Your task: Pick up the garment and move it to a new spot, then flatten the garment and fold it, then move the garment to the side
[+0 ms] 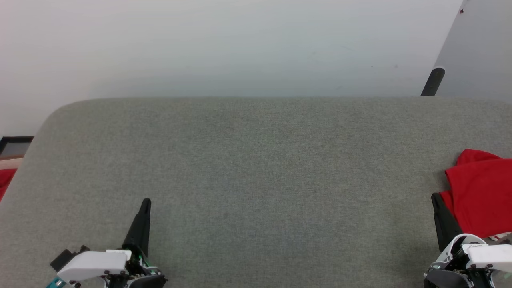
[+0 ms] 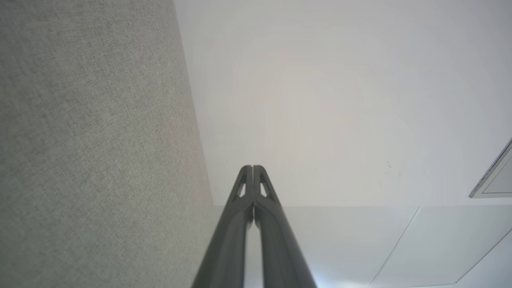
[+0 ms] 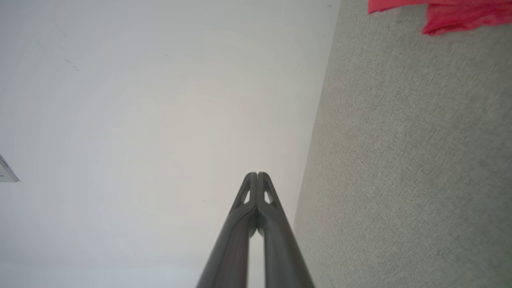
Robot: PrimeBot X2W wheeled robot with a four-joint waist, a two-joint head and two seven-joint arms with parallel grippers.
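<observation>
A wide desk (image 1: pixel 256 168) covered in grey woven fabric runs from the near edge to a straight far edge, with a rounded far-left corner. Beyond it lies a pale grey-white expanse, floor or wall, I cannot tell which. At the far right one dark post (image 1: pixel 433 82) stands beside one slanted grey panel (image 1: pixel 480 44).

One garment (image 1: pixel 480 196), red, lies bunched at the desk's right edge, with a sliver of white-and-red trim at its near side. In the right wrist view it shows as red cloth (image 3: pixel 460 16) on the grey fabric.

One scrap of red cloth (image 1: pixel 5 180) shows at the left edge, off the desk.

Two grippers sit at the near edge. The left gripper (image 1: pixel 146 202) is near left, well apart from the garment, its jaws pressed together on nothing. The right gripper (image 1: pixel 434 197) is near right, just beside the garment, its jaws likewise together and empty.
</observation>
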